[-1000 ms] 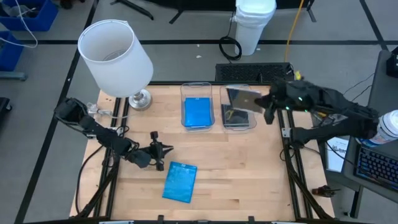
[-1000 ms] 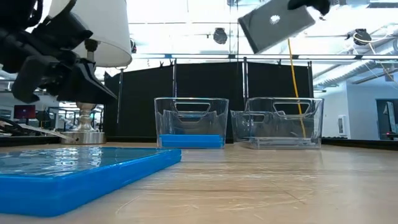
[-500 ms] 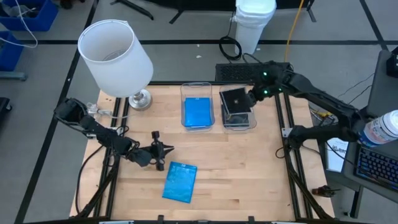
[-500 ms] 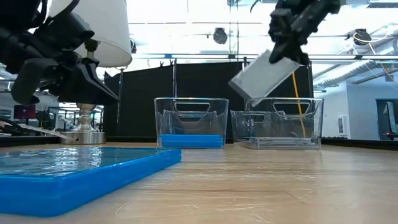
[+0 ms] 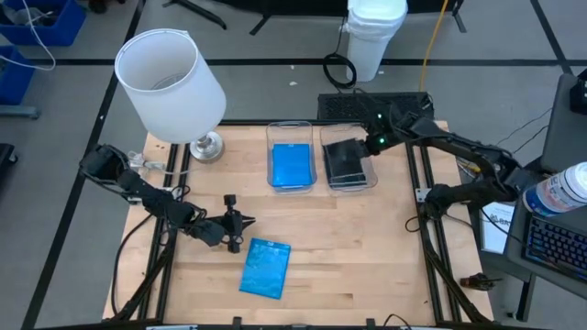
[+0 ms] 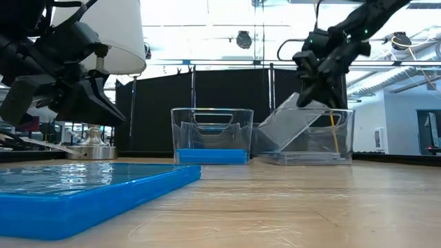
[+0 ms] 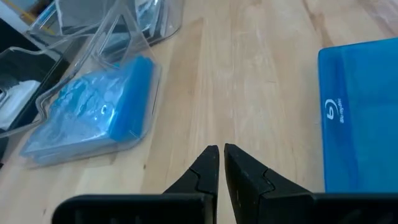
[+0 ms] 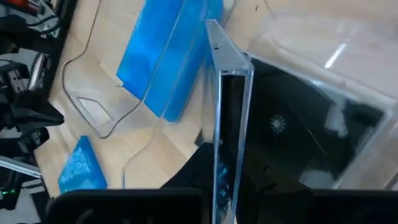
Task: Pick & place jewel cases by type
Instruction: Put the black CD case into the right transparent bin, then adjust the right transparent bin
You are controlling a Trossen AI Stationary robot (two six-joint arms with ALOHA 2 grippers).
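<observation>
Your left tool [image 5: 240, 223] stayed parked, fingers pressed together on nothing, just beside the loose blue jewel case [image 5: 266, 267] on the worktop [image 5: 367, 257]. The left bin [image 5: 291, 156] kept its blue case [image 5: 291, 165]. Your right tool [image 5: 369, 145], high over the right bin [image 5: 348, 159] a second ago, had dropped to its rim, gripping the grey jewel case [image 6: 289, 126], now tilted inside.

A light wooden table [image 5: 367, 247] carries two clear plastic bins [image 5: 292, 156] side by side, a white-shaded lamp [image 5: 171, 75], and one blue jewel case [image 5: 266, 267] lying flat.
</observation>
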